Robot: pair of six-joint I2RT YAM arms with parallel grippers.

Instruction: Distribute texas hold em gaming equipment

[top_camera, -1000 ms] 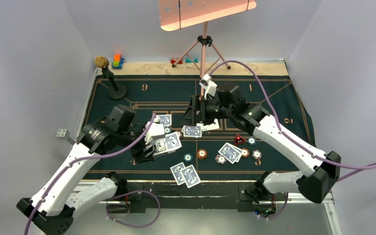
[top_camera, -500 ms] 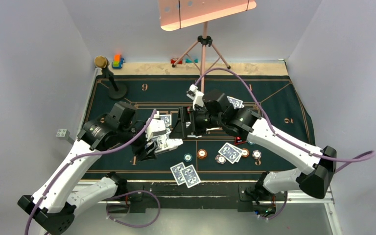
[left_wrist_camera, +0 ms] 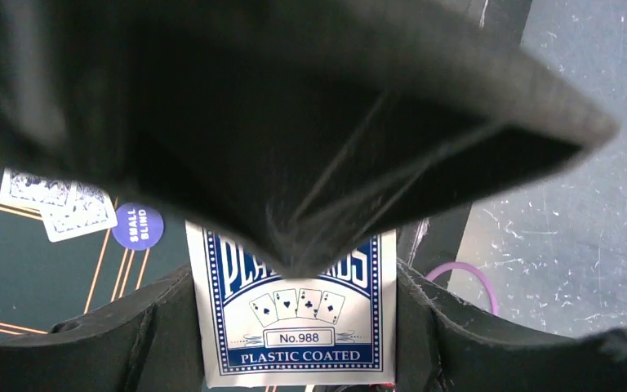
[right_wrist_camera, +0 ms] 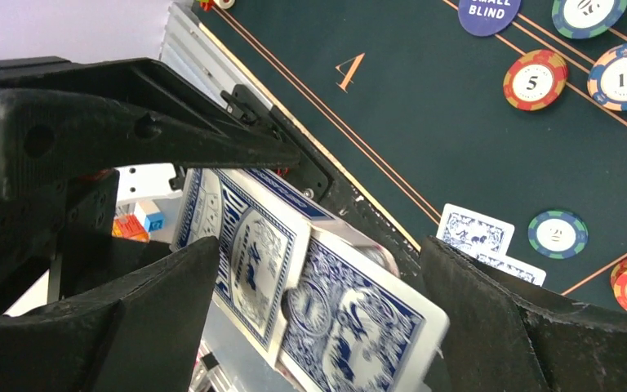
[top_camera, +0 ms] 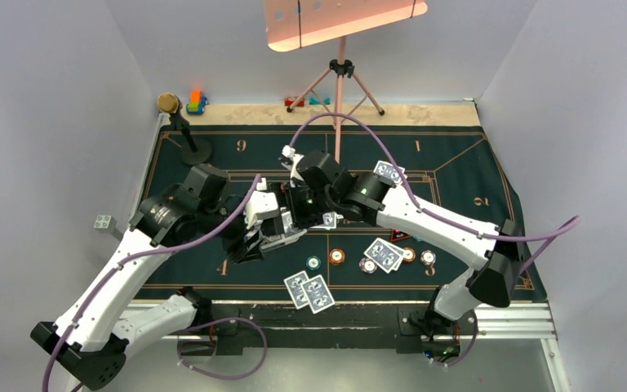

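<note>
My left gripper (top_camera: 263, 238) (left_wrist_camera: 294, 331) is shut on a blue-and-white playing card box (top_camera: 282, 234) (left_wrist_camera: 294, 318), held above the green felt mat (top_camera: 457, 175). Blue-backed cards (right_wrist_camera: 351, 327) stick out of the box (right_wrist_camera: 245, 245). My right gripper (top_camera: 291, 214) (right_wrist_camera: 314, 314) stands open with one jaw on each side of those cards, not touching them. Card pairs lie at the front (top_camera: 310, 291), at the right (top_camera: 384, 254) and at the back (top_camera: 389, 172). Chips (top_camera: 337, 256) (right_wrist_camera: 535, 79), a small blind disc (left_wrist_camera: 138, 226) (right_wrist_camera: 488, 12) and a red-black triangular marker (top_camera: 400, 235) lie on the mat.
A gold-topped black stand (top_camera: 181, 129) rises at the back left, with toy blocks (top_camera: 197, 101) behind it. A tripod (top_camera: 340, 82) stands at the back centre. The two arms meet over the mat's middle left. A metal rail (top_camera: 359, 314) runs along the front edge.
My right arm has swung left from the mat's centre to my left gripper, and its open jaws now straddle the cards. The left gripper, still holding the box, has shifted slightly.
</note>
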